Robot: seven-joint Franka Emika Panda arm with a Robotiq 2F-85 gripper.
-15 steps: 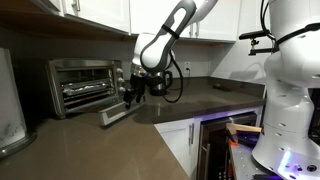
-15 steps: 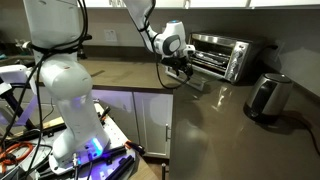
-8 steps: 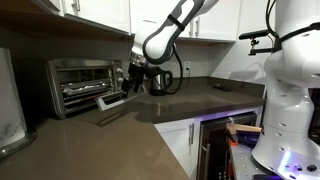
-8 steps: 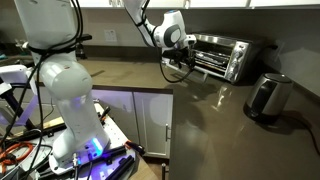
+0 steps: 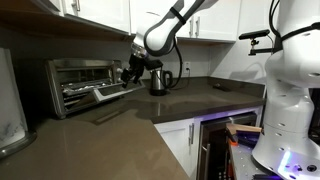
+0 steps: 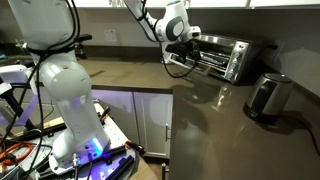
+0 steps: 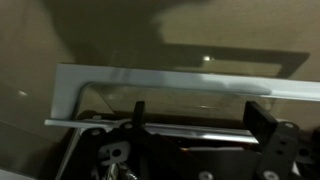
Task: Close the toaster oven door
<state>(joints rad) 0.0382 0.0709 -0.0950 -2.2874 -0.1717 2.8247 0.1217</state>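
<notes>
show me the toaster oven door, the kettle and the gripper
toaster oven door (image 7: 150,78), wrist view, silver frame edge
kettle (image 6: 268,97), an exterior view, steel body
gripper (image 5: 131,76), an exterior view, between its fingertips

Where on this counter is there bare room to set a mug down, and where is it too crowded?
Bare: the wide countertop between the toaster oven and the front edge, and the stretch before the kettle. Crowded: the oven's mouth, where the half-raised toaster oven door and the gripper sit.
</notes>
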